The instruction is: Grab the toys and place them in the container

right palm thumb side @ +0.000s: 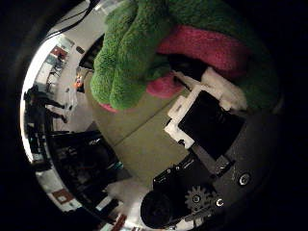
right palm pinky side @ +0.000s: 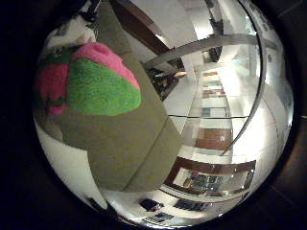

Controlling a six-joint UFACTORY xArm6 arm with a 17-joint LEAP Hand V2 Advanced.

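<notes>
Close against the palm, a green and pink plush toy [right palm thumb side: 139, 53] is held up above the olive surface [right palm pinky side: 129, 148], the hand [right palm thumb side: 207, 120] curled on it, a white and black finger pressing into the pink band. No container shows in either view. The step is likely the carry: keep the fingers closed on the soft fabric, move level, and release only once over the container.

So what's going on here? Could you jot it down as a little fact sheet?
Toy: green and pink plush toy, very close to the palm
Hand: right hand, white and black fingers curled against the toy
Surface beneath: olive-brown tabletop
Container: not in view
Stage: toy appears grasped, not yet in any container
</notes>
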